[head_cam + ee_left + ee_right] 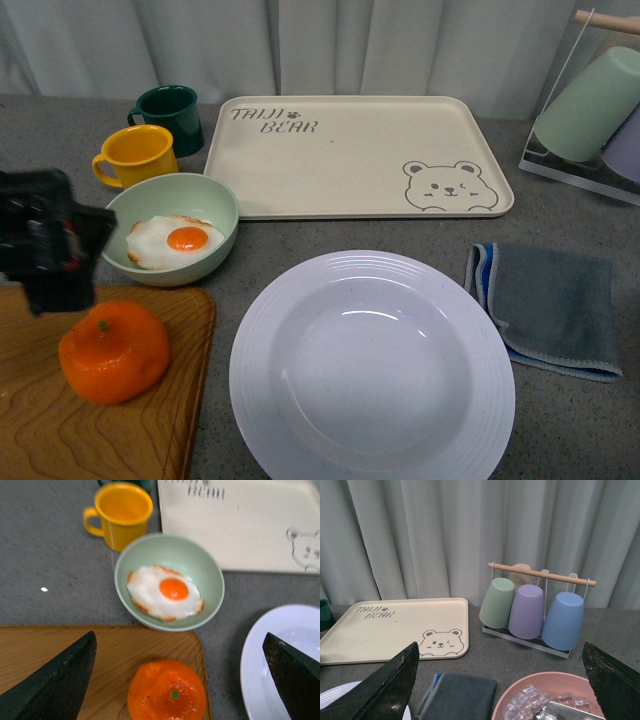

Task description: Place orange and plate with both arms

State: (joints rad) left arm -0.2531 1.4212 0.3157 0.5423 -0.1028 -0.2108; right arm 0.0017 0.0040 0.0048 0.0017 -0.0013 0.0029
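Note:
The orange is a lumpy mandarin with a green stem dot, resting on a wooden board at the front left. The plate is large, white and ridged, on the table just right of the board. My left gripper hovers above and just behind the orange, open and empty. In the left wrist view the orange lies between its spread fingers, and the plate's rim is under the other finger. My right gripper is open and empty. It is out of the front view.
A pale green bowl with a fried egg stands behind the board, with a yellow mug and a dark green mug beyond. The beige bear tray lies at the back. A grey cloth, a cup rack and a pink bowl of ice are at the right.

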